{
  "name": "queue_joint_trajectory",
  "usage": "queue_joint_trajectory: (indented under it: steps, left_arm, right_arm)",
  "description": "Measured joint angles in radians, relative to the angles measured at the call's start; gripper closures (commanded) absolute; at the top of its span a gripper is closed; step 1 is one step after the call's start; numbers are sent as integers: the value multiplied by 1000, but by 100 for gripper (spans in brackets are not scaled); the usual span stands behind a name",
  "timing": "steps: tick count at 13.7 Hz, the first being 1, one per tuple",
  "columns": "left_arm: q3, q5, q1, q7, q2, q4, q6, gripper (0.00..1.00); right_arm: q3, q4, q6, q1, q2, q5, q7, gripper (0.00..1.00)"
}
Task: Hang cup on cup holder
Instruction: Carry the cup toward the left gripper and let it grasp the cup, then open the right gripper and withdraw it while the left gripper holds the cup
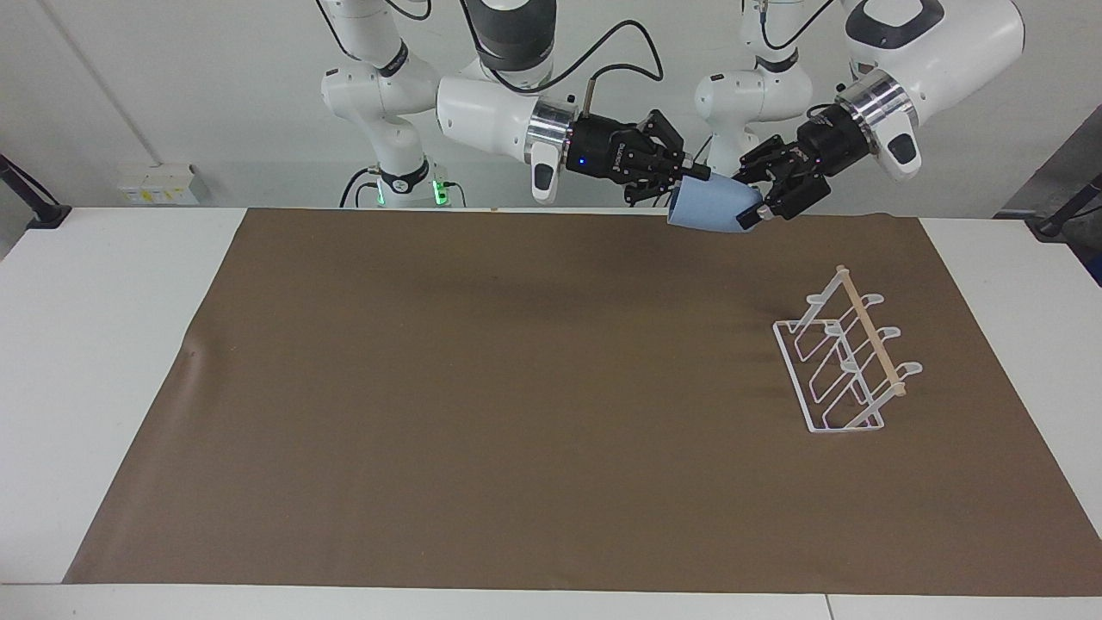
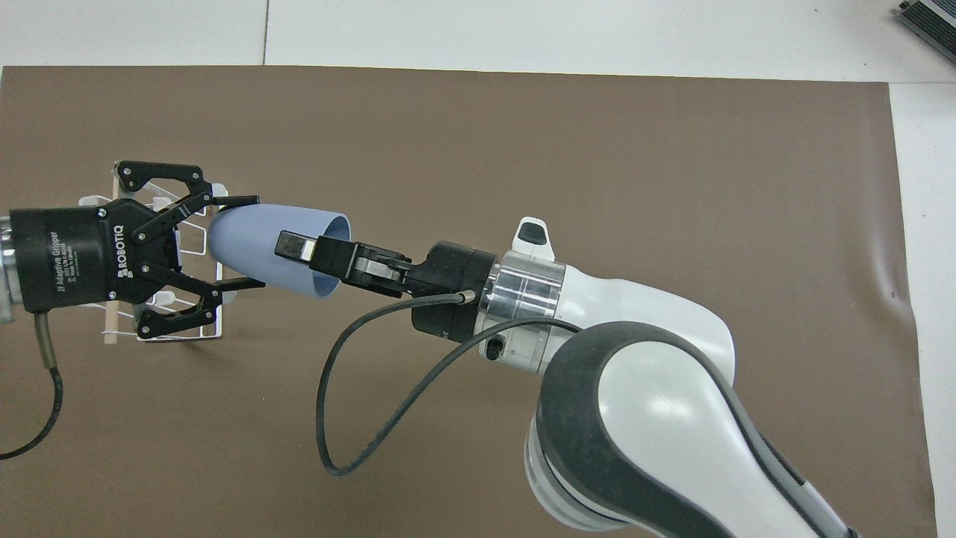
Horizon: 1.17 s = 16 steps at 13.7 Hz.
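We see a small light-blue plastic cup (image 1: 713, 208) (image 2: 272, 250), handleless and tapered, smooth matte finish. It's up in the air, lying on its side near the top of the facing frame, right of centre; in the overhead frame it sits left of centre, open rim pointing toward the frame's right, narrow base toward the left.

We also see a white wire cup holder (image 1: 839, 366) (image 2: 196, 329) with rectangular base, angled looped prongs and a light wooden dowel along its top. It stands upright on the brown mat, right-centre of the facing frame, no cup on it.
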<state>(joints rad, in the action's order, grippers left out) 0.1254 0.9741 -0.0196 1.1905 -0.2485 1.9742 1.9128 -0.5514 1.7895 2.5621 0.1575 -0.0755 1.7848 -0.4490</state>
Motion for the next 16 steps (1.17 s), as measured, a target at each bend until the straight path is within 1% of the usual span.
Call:
queue_joint_trajectory:
  steps: [5,6,7,8,10,11,14,16]
  left_arm:
    - [-7,0,-1,-64,2,0,-14,100]
    - [-8,0,-1,-68,2,0,-16,100]
    - [-8,0,-1,-69,3,0,-17,100]
    - [-8,0,-1,-71,3,0,-18,100]
    - [-1,0,1,-75,1,0,-49,100]
    - [4,0,1,-75,1,0,-53,100]
    - [5,0,1,-75,1,0,-60,100]
    - [3,-6,1,-76,1,0,-60,100]
  right_arm:
    - [0,2,0,3,1,0,2,100]
    - [0,2,0,3,1,0,7,97]
    - [0,2,0,3,1,0,10,73]
    - [0,3,0,3,1,0,12,36]
    - [0,1,10,3,1,0,23,3]
    - [0,1,21,3,1,0,35,0]
    - [-10,-4,78,6,1,0,72,0]
    - [-16,-9,89,6,1,0,75,0]
